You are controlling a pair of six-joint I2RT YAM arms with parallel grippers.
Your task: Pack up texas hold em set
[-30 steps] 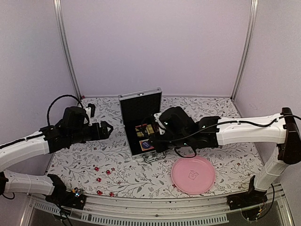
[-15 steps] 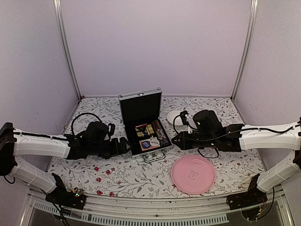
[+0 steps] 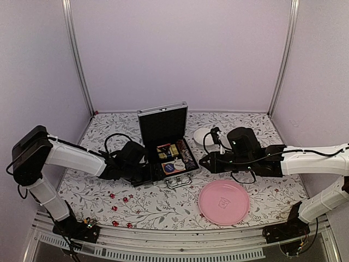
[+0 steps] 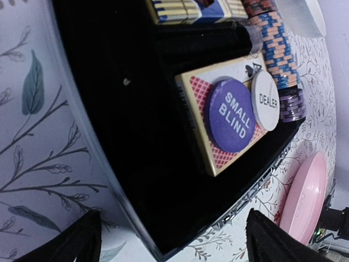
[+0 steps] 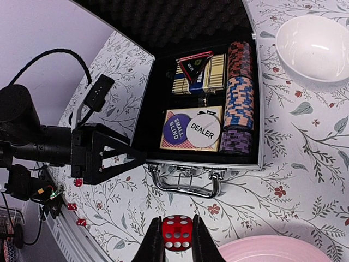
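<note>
Here, at lower centre, your right tool (image 5: 177,228) pinches a red die (image 5: 176,236) below the open case (image 5: 259,136), while your left tool (image 4: 173,218) stands spread at its left edge.

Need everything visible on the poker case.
The silver aluminium case sits open on the floral table, lid upright with black egg-crate foam, metal handle facing the arms. Its black-lined base holds card decks at the back, chip stacks along the right side, and a card box topped by Small Blind and Dealer buttons. The open left gripper is at its front-left corner; contact unclear.
</note>
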